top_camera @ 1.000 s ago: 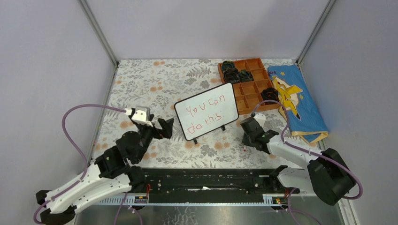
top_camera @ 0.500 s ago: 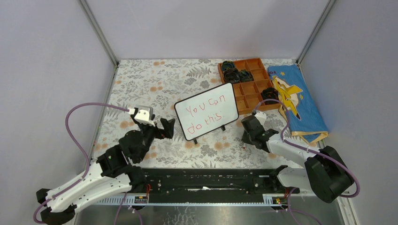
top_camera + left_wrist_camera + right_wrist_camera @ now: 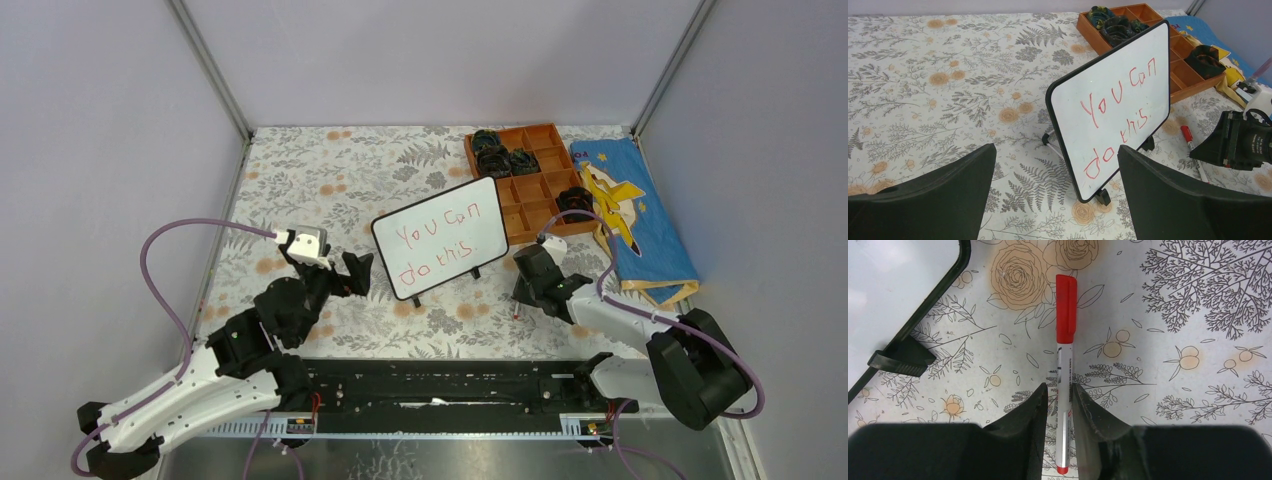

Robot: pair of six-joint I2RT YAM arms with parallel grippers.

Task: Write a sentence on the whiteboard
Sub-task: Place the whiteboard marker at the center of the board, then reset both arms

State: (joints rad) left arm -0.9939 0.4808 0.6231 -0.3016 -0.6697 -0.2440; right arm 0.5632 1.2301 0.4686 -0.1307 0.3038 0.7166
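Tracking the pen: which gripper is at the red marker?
The right gripper: the capped red marker lies flat between its fingers. The left gripper faces the whiteboard instead.

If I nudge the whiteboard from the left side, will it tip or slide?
Likely tips: the whiteboard stands steeply tilted on small black feet. It looks thin, so probably light and stiff; it may skid on the floral cloth.

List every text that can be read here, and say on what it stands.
"You can do this": red sentence, two lines, on the whiteboard.
Small print on the marker: too small to read.
Letters on the blue bag: blurred.
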